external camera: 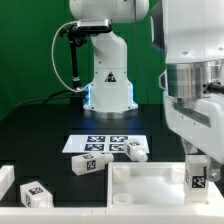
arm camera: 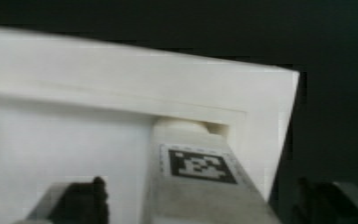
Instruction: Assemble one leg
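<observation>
The leg (external camera: pixel 197 174), a small white block with a black-and-white tag, stands upright at the corner of the large white tray piece (external camera: pixel 140 185) on the exterior view's right. In the wrist view the leg (arm camera: pixel 204 172) rises from the corner of the tray piece (arm camera: pixel 105 90). My gripper (external camera: pixel 197 158) hangs directly over the leg. In the wrist view my gripper (arm camera: pixel 201 203) is open: its dark fingertips (arm camera: pixel 87 200) stand on either side of the leg with a gap on each side.
The marker board (external camera: pixel 104 142) lies on the black table behind the tray piece. Other loose legs lie nearby: one (external camera: pixel 83 165) in front of the board, one (external camera: pixel 137 150) at its right end, one more (external camera: pixel 36 193) at the exterior view's left.
</observation>
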Available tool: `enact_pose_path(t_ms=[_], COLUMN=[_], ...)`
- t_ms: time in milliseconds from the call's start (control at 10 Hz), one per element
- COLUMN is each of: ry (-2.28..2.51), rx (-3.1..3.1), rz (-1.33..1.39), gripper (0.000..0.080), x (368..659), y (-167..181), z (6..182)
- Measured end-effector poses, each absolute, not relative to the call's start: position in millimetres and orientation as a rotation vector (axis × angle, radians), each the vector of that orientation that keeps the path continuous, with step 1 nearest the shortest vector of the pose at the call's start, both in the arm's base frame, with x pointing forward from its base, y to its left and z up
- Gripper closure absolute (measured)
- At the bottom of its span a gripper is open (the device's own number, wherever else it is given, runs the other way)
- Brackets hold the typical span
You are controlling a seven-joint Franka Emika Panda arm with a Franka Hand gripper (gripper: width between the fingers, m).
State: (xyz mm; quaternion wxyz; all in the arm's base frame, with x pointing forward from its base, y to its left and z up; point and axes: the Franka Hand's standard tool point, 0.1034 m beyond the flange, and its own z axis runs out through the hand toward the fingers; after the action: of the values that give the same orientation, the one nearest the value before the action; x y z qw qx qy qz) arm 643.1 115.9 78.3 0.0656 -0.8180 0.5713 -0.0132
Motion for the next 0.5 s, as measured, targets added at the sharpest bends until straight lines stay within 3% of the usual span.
enact_pose_path(t_ms=[100, 200, 500], ry=[1.438, 1.370, 1.137], rx=[-2.638, -2.678, -2.791], rz=[-0.078, -0.075, -0.094], gripper=[0.0192, 0.0158, 0.0152], x=[644.2, 640.0, 640.9], y=[113.8, 115.7, 114.0], z=[80.6, 78.8, 78.3])
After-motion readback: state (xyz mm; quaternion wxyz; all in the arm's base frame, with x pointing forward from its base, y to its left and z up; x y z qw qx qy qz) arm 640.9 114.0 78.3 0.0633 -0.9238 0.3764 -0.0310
